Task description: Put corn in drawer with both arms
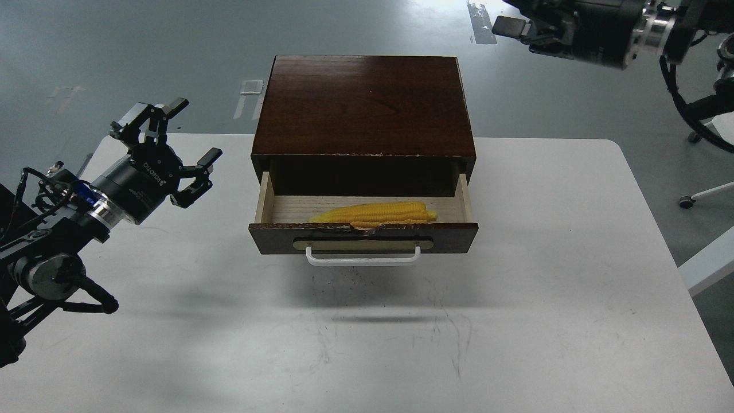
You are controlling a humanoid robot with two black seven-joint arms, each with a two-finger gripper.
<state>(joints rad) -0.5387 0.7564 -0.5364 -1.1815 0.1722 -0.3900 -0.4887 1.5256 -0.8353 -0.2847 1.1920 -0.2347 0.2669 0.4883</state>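
Note:
The yellow corn lies lengthwise inside the open drawer, close behind its front panel, with its tapered tip to the left. The drawer is pulled out of the dark brown wooden box, and its white bar handle faces me. My left gripper is open and empty, hovering over the table to the left of the drawer. My right gripper is high at the top right, beyond the box and far from the drawer. It is dark and partly cut off, so its jaws cannot be made out.
The box stands at the back middle of the white table. Chair legs with casters and a white desk edge are beyond the table's right side. Grey floor lies behind.

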